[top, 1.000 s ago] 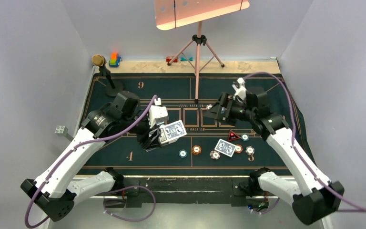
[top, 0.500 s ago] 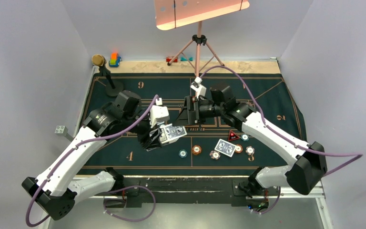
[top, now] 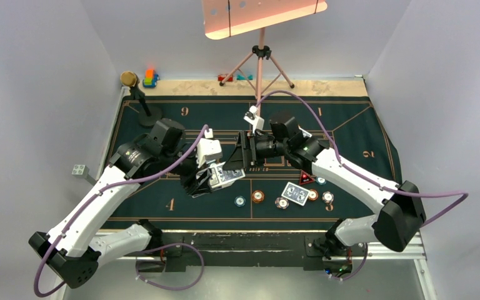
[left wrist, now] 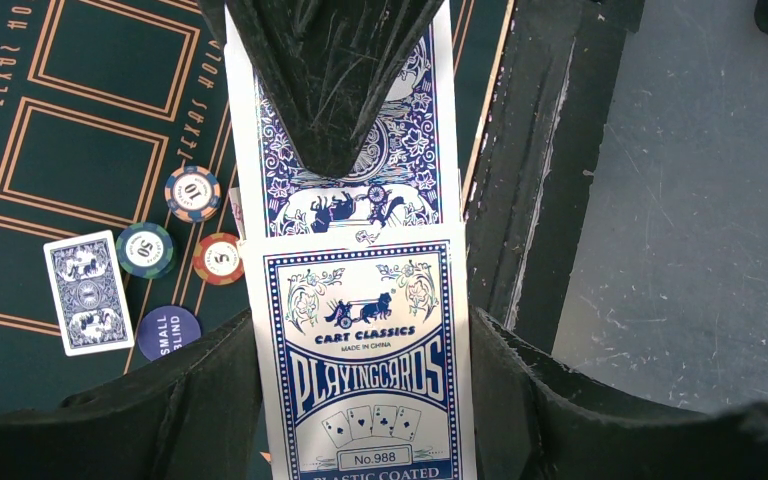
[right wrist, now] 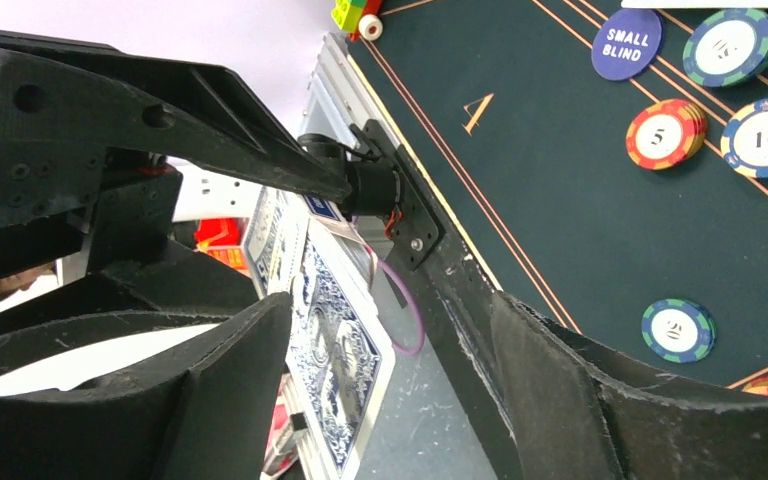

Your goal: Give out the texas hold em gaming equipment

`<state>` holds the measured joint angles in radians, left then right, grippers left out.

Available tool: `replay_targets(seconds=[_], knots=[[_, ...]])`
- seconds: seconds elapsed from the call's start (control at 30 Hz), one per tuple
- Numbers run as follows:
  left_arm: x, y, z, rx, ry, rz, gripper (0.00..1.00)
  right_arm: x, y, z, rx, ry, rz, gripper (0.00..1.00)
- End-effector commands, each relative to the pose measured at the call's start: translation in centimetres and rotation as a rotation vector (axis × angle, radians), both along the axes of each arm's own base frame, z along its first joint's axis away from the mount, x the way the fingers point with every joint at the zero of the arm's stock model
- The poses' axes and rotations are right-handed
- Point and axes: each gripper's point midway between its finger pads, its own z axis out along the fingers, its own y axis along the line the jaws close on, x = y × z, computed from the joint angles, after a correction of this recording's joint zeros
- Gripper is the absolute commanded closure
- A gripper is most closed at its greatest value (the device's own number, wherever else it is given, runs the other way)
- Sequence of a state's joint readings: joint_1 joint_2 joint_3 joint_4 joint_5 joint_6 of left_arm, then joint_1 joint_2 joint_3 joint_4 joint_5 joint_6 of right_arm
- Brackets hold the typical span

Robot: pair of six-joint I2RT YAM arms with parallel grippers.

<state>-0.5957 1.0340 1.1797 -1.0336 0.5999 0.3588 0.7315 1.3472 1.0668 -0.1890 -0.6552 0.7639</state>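
The left gripper (left wrist: pixel 362 430) is clamped on a pack (left wrist: pixel 360 340) of blue-backed cards, one finger (left wrist: pixel 200 400) against each long side, and holds it above the middle of the mat (top: pixel 162 200), just left of centre. The pack's face reads "Playing Cards". A top card (left wrist: pixel 415 150) sticks out past the far end of the pack. The right gripper (right wrist: pixel 390 390) has its jaws apart at that end: one finger (left wrist: pixel 330 90) lies over the card's back, and in the right wrist view the card's edge stands between the two spread fingers, nearer the left one, with a wide gap to the other. From above, the two grippers meet just left of the mat's middle. The other pieces lie on the near-right part and around the middle of the mat. A face-down card (top: pixel 295 193) rests at the near right with a red-black marker (top: pixel 306 178) just behind it. To its left a pinkish chip (top: pixel 281 202), an orange chip (top: pixel 258 196) and a teal chip (top: pixel 240 201) sit in a loose row; more chips lie just right of the card. The left wrist view shows a dark blue "Small Blind" disc (left wrist: pixel 168 330) beside another face-down card, left of the mat's middle. A gold-topped stand (top: pixel 139 97) and toy blocks (top: pixel 150 78) are at the far-left corner, and a tripod (top: pixel 260 69) stands at the far edge.
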Motion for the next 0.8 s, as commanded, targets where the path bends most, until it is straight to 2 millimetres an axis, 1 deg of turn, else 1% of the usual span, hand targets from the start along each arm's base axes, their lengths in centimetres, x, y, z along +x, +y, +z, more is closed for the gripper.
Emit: replay_targets(seconds=[0.0,0.1,0.27,0.47,0.77], knots=[[0.0,-0.5,1.4,-0.048,-0.038,-0.024,1.0,-0.6,0.3,0.5,0.038,-0.001,0.028,0.27],[-0.1,-0.4,1.5,-0.047,-0.04,-0.027,1.0,-0.7,0.1,0.1,0.022,0.006,0.026,0.31],[-0.2,-0.3,1.6,-0.048,-0.04,-0.027,1.0,-1.0,-0.2,0.3,0.018,0.001,0.024,0.32],[-0.4,-0.3,1.9,-0.057,-0.043,-0.03,1.0,-0.8,-0.6,0.1,-0.003,-0.007,0.005,0.34],[-0.4,-0.3,2.2,-0.064,-0.048,-0.03,1.0,-0.1,-2.1,0.2,-0.023,-0.016,-0.037,0.38]])
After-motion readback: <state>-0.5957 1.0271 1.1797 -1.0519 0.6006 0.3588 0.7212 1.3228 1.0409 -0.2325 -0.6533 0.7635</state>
